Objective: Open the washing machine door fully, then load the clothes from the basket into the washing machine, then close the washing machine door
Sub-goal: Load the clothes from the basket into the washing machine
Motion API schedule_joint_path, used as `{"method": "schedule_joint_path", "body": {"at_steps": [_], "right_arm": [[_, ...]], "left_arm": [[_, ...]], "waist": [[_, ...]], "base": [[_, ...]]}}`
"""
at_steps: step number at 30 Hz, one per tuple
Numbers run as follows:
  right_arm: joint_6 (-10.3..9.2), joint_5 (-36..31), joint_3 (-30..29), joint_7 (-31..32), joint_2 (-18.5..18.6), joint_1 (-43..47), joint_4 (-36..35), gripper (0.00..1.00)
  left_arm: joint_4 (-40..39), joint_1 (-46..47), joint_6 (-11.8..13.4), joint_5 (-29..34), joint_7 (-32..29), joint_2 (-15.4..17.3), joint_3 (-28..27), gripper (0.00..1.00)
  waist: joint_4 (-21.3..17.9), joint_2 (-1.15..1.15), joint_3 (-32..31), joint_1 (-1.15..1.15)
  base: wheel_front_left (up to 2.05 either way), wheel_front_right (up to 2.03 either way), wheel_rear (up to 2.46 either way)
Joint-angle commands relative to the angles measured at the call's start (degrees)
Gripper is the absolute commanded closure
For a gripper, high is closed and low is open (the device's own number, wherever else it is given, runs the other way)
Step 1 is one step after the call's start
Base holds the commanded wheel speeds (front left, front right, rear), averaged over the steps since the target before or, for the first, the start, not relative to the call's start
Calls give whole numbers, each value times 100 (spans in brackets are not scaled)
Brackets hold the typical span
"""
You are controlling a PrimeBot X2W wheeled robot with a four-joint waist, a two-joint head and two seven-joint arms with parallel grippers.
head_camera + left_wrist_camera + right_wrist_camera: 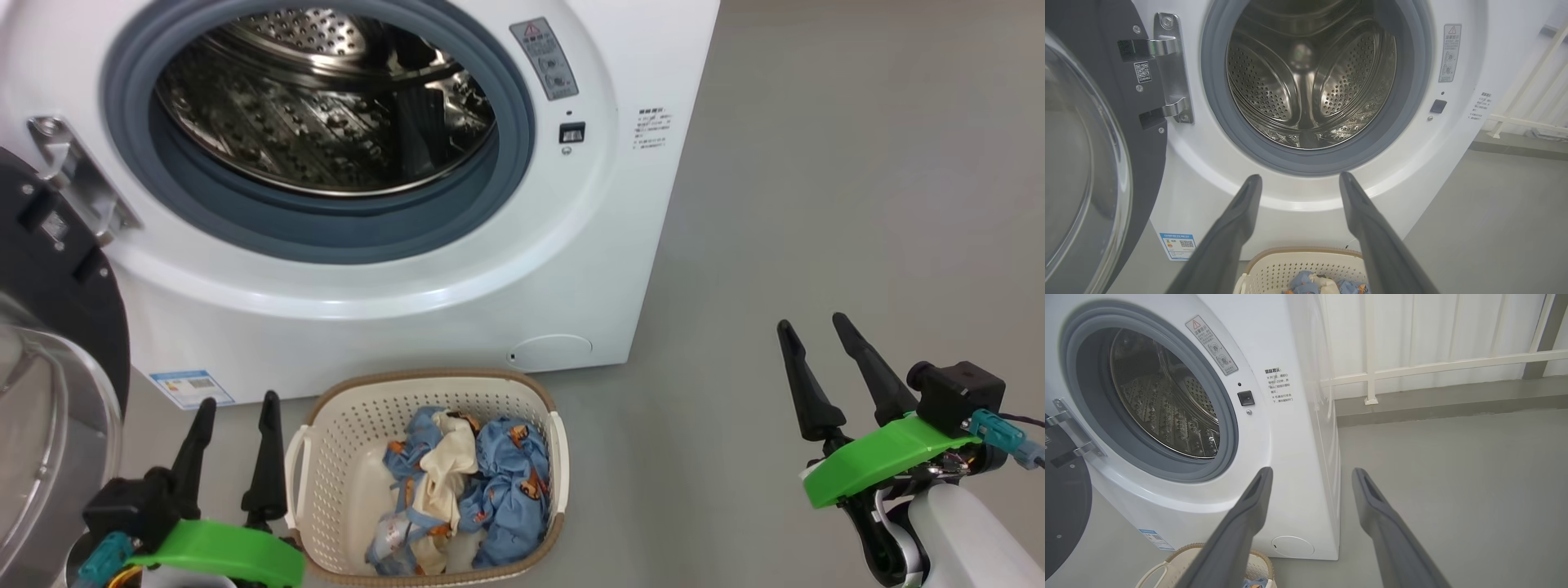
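The door [57, 286] stands swung wide, left of the washer [392, 310] — black rim, clear glass, QR sticker [1143, 72]. Perforated steel drum [326, 106], grey seal [326, 233], blue label [192, 388]. The clothes [498, 474] lie in the cream basket [424, 377] before it. The left gripper [238, 400] and right gripper [812, 321] hover empty, fingers spread — the right wrist view adds a white railing [1433, 365].

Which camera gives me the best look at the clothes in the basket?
The head view: it looks down on the whole pile of clothes in the basket. The left wrist view catches their tops at its bottom edge; the right wrist view, a blue scrap.
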State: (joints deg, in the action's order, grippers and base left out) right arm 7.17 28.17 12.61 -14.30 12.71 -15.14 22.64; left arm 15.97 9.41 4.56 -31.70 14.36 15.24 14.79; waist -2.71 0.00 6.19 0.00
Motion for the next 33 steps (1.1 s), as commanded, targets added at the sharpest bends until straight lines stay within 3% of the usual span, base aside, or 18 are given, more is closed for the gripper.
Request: {"method": "schedule_joint_path", "body": {"at_steps": [1,33], "right_arm": [[32,2,83,-70,61,-162,-151,0],[32,-86,-140,-70,-224,-654,-344,0]], "left_arm": [[-51,290,-20,17,24,128,-182,0],[886,1375,-321,49,-192,159,160,0]], "waist": [[-45,0,124,0],[-419,0,1766,0]], "base": [[0,0,0],[0,0,0]]}}
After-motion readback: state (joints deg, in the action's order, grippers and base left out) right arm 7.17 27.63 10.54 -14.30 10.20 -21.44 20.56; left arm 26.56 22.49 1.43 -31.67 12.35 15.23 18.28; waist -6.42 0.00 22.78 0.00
